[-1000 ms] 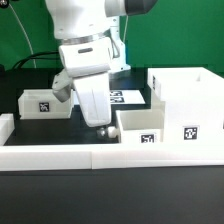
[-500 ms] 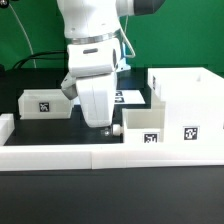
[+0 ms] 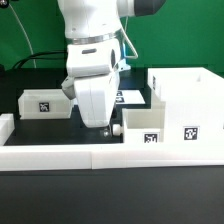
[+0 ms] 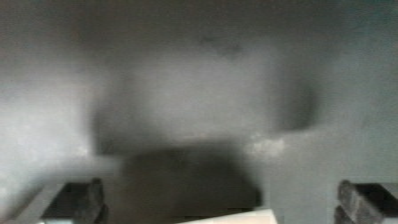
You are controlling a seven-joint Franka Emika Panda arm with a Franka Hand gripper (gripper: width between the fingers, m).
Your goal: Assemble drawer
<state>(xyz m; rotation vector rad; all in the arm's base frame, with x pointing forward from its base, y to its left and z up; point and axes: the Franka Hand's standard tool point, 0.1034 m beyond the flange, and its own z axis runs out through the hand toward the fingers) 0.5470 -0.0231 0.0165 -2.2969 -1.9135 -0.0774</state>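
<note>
The tall open-fronted box shell [image 3: 188, 98] stands at the exterior view's right. One shallow tray [image 3: 141, 126] lies just left of it, and a second tray [image 3: 44, 103] lies at the far left. My gripper [image 3: 107, 126] hangs low over the black table, right at the left end of the middle tray. The wrist view is blurred. Its two dark fingers [image 4: 70, 201] sit far apart at the lower corners, so my gripper [image 4: 217, 205] is open with nothing between the jaws. A white corner [image 4: 270, 217] shows at the lower edge.
The long low white border wall [image 3: 60, 155] runs along the front. The marker board [image 3: 128, 97] lies behind the arm. A small white block [image 3: 5, 127] sits at the far left by the wall.
The arm has shifted toward the exterior view's right, bringing the gripper up to the middle tray's left end. The middle tray has moved slightly right, toward the tall box shell.
</note>
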